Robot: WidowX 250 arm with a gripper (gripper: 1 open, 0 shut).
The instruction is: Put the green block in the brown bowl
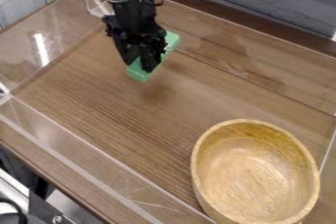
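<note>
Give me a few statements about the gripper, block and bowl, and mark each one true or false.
1. The gripper is closed on the green block. True.
2. The block lies in the brown bowl. False: it is at the gripper, away from the bowl.
3. The bowl has nothing in it. True.
4. The bowl stands in the top left of the picture. False: it is at the lower right.
</note>
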